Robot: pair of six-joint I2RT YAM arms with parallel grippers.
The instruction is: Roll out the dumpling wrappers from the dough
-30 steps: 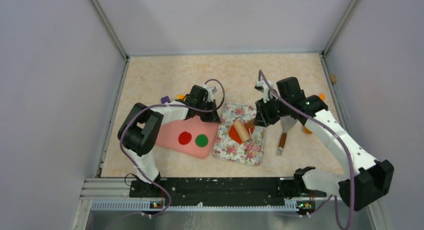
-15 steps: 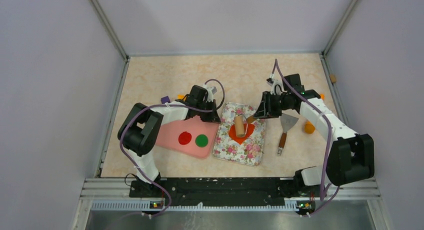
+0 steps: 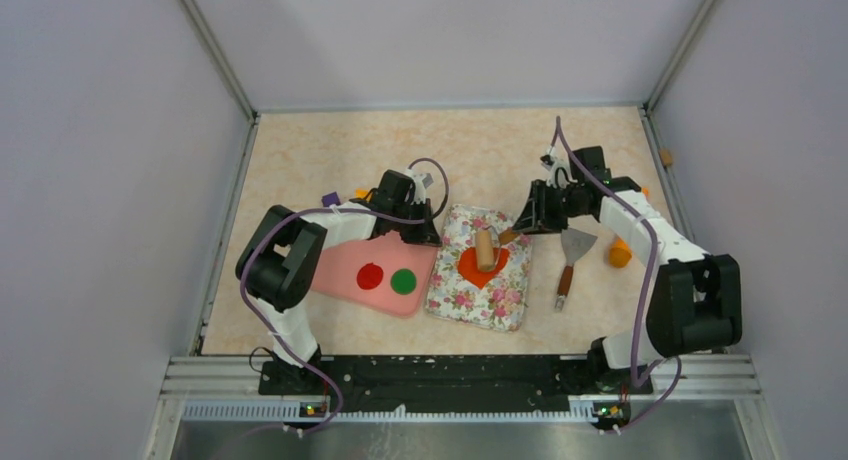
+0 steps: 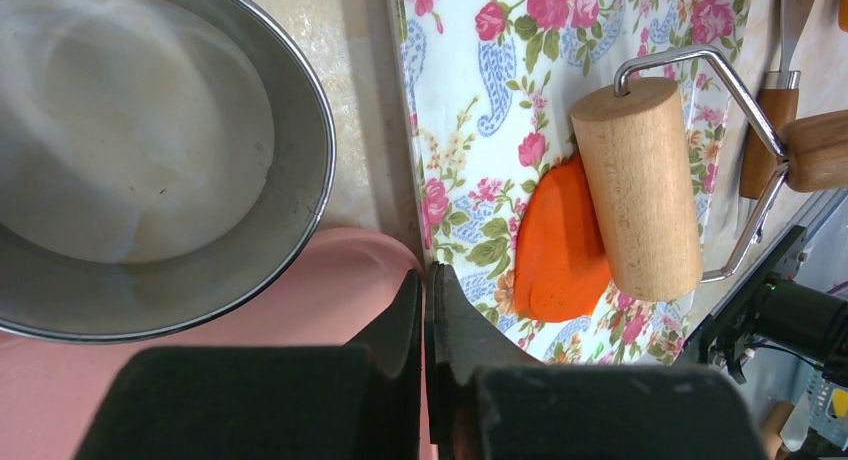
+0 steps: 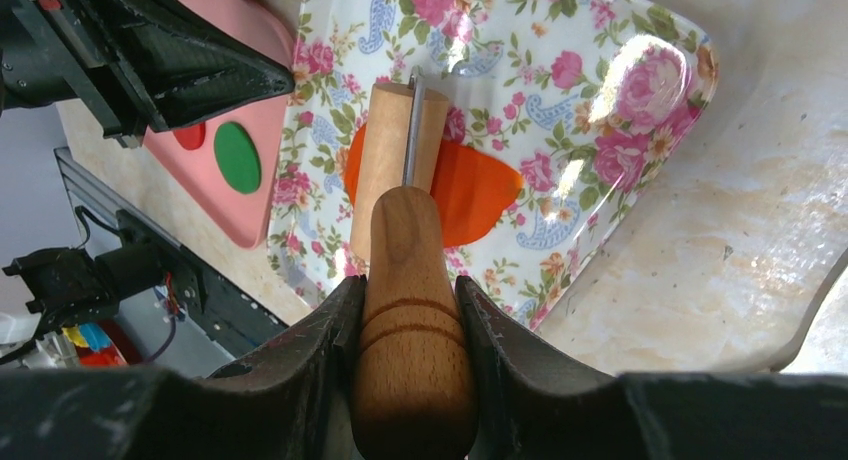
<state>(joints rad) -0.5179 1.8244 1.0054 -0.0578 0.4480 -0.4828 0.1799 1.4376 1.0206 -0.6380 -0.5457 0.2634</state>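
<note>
The orange-red dough (image 3: 478,269) lies flattened on a floral tray (image 3: 497,304). It also shows in the left wrist view (image 4: 555,250) and the right wrist view (image 5: 475,192). A wooden roller (image 3: 485,249) rests on the dough's far part. My right gripper (image 3: 522,227) is shut on the roller's wooden handle (image 5: 408,280). My left gripper (image 4: 428,278) is shut, its tips down at the seam between the pink board (image 3: 340,270) and the tray. A red wrapper (image 3: 370,276) and a green wrapper (image 3: 403,280) lie on the pink board.
A metal bowl (image 4: 130,150) stands just behind the left gripper. A spatula (image 3: 570,257) lies right of the tray, with an orange carrot-shaped piece (image 3: 620,252) beyond it. A small purple piece (image 3: 329,198) sits behind the board. Walls close in on three sides.
My right arm has drawn the roller back over the dough toward the tray's far side and straightened it. The left gripper has not moved.
</note>
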